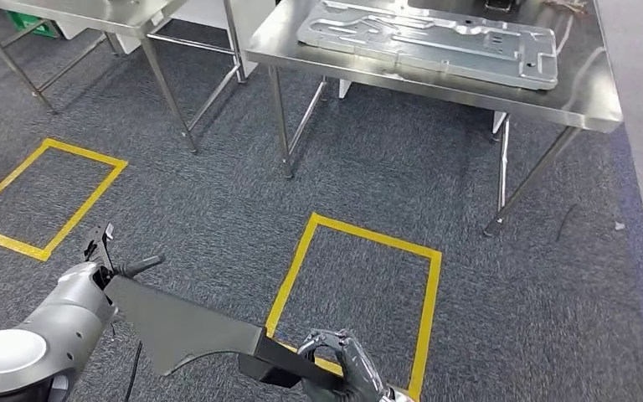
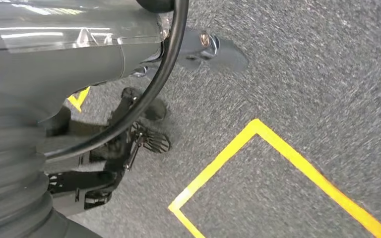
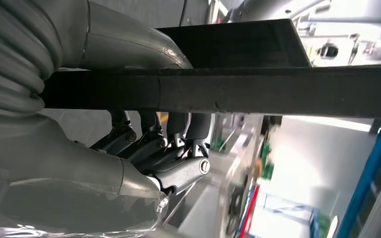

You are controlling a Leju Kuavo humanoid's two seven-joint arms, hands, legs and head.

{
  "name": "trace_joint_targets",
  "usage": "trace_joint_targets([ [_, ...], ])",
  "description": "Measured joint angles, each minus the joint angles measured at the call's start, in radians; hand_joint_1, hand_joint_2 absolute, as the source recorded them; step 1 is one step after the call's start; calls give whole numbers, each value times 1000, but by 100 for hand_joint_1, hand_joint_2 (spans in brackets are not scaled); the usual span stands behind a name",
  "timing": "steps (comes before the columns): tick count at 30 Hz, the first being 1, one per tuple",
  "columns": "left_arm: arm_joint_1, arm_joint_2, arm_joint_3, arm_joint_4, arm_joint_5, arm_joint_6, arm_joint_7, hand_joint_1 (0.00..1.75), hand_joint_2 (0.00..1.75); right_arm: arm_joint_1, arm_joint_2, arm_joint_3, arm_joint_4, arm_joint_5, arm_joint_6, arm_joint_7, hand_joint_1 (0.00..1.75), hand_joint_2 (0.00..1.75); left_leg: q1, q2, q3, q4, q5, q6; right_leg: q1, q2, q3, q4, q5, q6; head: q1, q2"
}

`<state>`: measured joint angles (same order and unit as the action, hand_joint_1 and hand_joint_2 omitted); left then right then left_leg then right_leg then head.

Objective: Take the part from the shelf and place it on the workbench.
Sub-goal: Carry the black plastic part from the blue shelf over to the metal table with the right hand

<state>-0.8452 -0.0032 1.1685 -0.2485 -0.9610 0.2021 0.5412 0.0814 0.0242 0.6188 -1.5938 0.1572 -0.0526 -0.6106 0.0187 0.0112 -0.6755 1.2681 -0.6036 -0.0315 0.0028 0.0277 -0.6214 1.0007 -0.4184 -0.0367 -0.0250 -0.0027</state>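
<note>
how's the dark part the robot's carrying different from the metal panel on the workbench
The dark part is matte black and smooth-faced; the metal panel is light silver-grey with stamped ribs and channels. The dark part is held off the floor in the right hand, tilted; the metal panel lies flat on the steel workbench. The dark part has a curved, tapering outline; the panel is roughly rectangular. Both are flat sheet-like pieces.

The right hand (image 1: 343,373) is cut off by the bottom edge in the head view; the dark part (image 1: 192,328) hides the left hand's (image 1: 105,260) palm; the workbench (image 1: 590,96) runs off the top; the left wrist view is blurry.
</note>
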Motion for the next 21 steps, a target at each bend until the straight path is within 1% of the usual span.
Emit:
trace_joint_targets([
  [1, 3, 1, 0, 0, 0, 0, 0, 0, 175, 0, 0, 0, 1, 0, 0, 0, 175, 175, 0, -4, -22, 35, -2, -1, 1, 16, 0, 2, -1, -1, 0, 0],
  [2, 5, 1, 0, 0, 0, 0, 0, 0, 175, 1, 0, 0, 1, 0, 0, 0, 175, 175, 0, -6, -25, 28, 18, -1, 1, 32, 1, 4, -2, -1, 0, 0],
  [3, 7, 2, 0, 1, 0, -2, -3, 0, 175, 1, 0, 0, 2, 3, -4, 1, 175, 175, 1, -11, -9, -20, 56, 1, 2, 47, 2, 8, -4, 1, 0, 0],
  [4, 23, 2, -3, 0, 3, -13, -24, 0, 175, 8, 0, -2, -3, 21, -24, 10, 175, 175, 2, -28, 21, -92, 97, 5, 1, 63, 3, 11, -7, 4, 0, 0],
  [5, 59, 1, -14, -9, 15, -38, -77, 0, 175, 28, 2, -12, -20, 59, -67, 25, 175, 175, 2, -56, 52, -162, 124, 12, -1, 78, 3, 15, -11, 8, 0, 0],
  [6, 122, -2, -38, -27, 45, -66, -169, 0, 175, 65, 3, -32, -53, 109, -136, 42, 175, 175, 0, -79, 80, -216, 138, 18, -7, 93, 4, 18, -15, 14, 0, 0],
  [7, 211, -8, -81, -53, 102, -94, -308, 0, 175, 114, 5, -62, -98, 159, -224, 60, 175, 175, -5, -94, 100, -246, 137, 26, -15, 112, 6, 19, -18, 21, 1, 0],
  [8, 309, -16, -142, -84, 182, -113, -486, 0, 175, 165, 6, -98, -146, 195, -312, 71, 175, 175, -11, -92, 112, -255, 131, 32, -22, 133, 6, 19, -19, 29, 0, 0],
  [9, 402, -25, -211, -108, 268, -120, -683, 0, 175, 207, 6, -134, -187, 211, -379, 75, 175, 175, -13, -74, 121, -260, 130, 36, -25, 154, 4, 17, -18, 36, -2, 0],
  [10, 474, -34, -287, -124, 341, -122, -897, 0, 175, 238, 7, -166, -218, 218, -413, 77, 175, 175, -11, -57, 125, -264, 130, 41, -21, 150, 1, 20, -21, 42, -2, 0],
  [11, 520, -42, -357, -131, 388, -122, -1078, 0, 175, 257, 8, -189, -239, 223, -415, 77, 175, 175, -7, -44, 126, -267, 131, 47, -14, 121, -7, 32, -30, 47, -2, 0],
  [12, 541, -49, -419, -133, 409, -120, -1202, 0, 175, 266, 10, -205, -254, 229, -397, 77, 175, 175, -1, -35, 126, -270, 133, 52, -8, 79, -23, 62, -49, 52, -2, 0],
  [13, 548, -52, -475, -133, 417, -118, -1271, 0, 175, 270, 12, -213, -263, 236, -375, 74, 175, 175, 0, -28, 126, -271, 133, 57, -6, 29, -46, 113, -77, 54, -1, 0],
  [14, 552, -53, -520, -132, 419, -115, -1282, 0, 175, 271, 14, -218, -268, 240, -360, 72, 175, 175, 0, -20, 127, -271, 132, 61, -7, -2, -79, 177, -108, 57, 0, 0],
  [15, 556, -53, -560, -131, 419, -114, -1273, 0, 175, 270, 16, -221, -269, 243, -349, 70, 175, 175, -1, -8, 129, -271, 130, 62, -11, -15, -112, 239, -131, 60, -1, 0],
  [16, 558, -53, -595, -131, 418, -116, -1264, 0, 175, 270, 17, -224, -269, 243, -341, 68, 175, 175, -1, 6, 130, -270, 128, 62, -15, -20, -134, 278, -138, 62, -1, 0],
  [17, 559, -54, -627, -131, 420, -121, -1257, 0, 175, 269, 18, -228, -269, 241, -333, 67, 175, 175, -1, 20, 131, -270, 126, 60, -18, -23, -138, 281, -127, 64, -1, 0],
  [18, 557, -55, -658, -131, 421, -127, -1253, 0, 175, 267, 19, -231, -268, 239, -324, 67, 175, 175, 0, 33, 134, -270, 123, 58, -20, -30, -117, 240, -98, 65, -1, 0],
  [19, 553, -56, -684, -131, 423, -134, -1250, 0, 175, 265, 21, -233, -268, 238, -316, 66, 175, 175, 0, 46, 138, -270, 120, 54, -21, -44, -80, 171, -62, 64, -1, 0],
  [20, 548, -58, -708, -131, 424, -139, -1249, 0, 175, 261, 22, -235, -267, 237, -309, 66, 175, 175, -1, 57, 143, -270, 117, 50, -18, -66, -40, 100, -36, 60, -1, 0],
  [21, 543, -59, -729, -131, 424, -142, -1249, 0, 175, 255, 23, -235, -266, 237, -303, 66, 175, 175, -3, 68, 147, -270, 112, 43, -14, -85, -9, 43, -18, 56, -1, 0],
])
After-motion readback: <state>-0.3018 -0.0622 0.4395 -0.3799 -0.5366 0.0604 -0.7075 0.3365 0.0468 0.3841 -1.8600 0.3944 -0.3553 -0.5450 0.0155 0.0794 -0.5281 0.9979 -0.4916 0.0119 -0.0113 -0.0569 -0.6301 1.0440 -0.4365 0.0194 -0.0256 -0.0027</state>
